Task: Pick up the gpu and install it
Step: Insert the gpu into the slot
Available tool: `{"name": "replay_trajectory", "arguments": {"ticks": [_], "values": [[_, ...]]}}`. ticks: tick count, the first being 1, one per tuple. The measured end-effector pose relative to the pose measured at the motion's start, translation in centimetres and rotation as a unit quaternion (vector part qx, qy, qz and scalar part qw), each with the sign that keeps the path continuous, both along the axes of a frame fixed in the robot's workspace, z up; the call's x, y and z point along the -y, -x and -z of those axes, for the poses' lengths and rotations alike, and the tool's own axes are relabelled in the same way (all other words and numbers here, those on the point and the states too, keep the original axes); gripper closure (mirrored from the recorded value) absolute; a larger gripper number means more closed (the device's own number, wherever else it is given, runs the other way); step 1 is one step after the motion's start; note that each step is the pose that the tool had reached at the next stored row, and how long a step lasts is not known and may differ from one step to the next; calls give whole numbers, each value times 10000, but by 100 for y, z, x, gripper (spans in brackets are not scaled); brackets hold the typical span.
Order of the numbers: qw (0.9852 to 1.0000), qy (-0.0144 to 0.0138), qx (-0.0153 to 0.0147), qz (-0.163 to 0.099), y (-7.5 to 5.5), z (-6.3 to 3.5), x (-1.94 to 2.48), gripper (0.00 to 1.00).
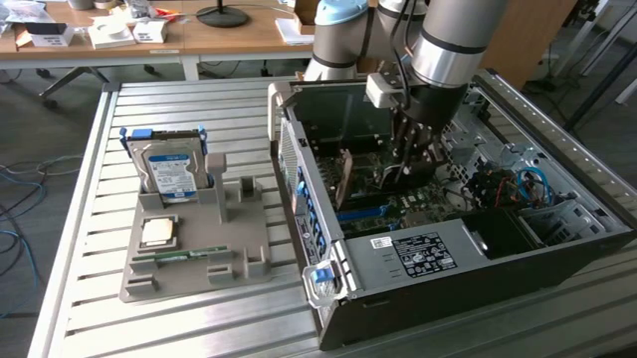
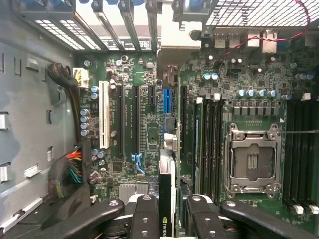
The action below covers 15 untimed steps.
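My gripper [image 1: 416, 173] reaches down inside the open computer case [image 1: 557, 224], over the motherboard. In the wrist view its two black fingers [image 2: 144, 216] are shut on the gpu [image 2: 166, 224], a thin black card seen edge-on with a green logo. The card hangs above the board in line with a blue expansion slot [image 2: 168, 99]. Black slots [image 2: 134, 117] run parallel beside it. Whether the card's lower edge touches a slot is hidden.
A grey fixture tray [image 1: 239, 261] on the slatted table holds a blue-labelled hard drive [image 1: 169, 168], a square chip [image 1: 159, 231] and a green memory stick [image 1: 184, 255]. Inside the case are the power supply [image 1: 428, 250], the processor socket [image 2: 251, 159], a white slot [image 2: 103, 114] and cable bundles [image 2: 70, 172].
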State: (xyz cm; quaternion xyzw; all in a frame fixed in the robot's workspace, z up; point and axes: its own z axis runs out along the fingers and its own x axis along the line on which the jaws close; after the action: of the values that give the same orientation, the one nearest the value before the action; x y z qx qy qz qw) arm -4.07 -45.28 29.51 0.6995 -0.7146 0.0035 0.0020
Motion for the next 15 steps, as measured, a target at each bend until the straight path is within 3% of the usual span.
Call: {"name": "replay_trajectory", "arguments": {"ticks": [15], "values": [[10000,0,0,0,3,110,0,74]]}}
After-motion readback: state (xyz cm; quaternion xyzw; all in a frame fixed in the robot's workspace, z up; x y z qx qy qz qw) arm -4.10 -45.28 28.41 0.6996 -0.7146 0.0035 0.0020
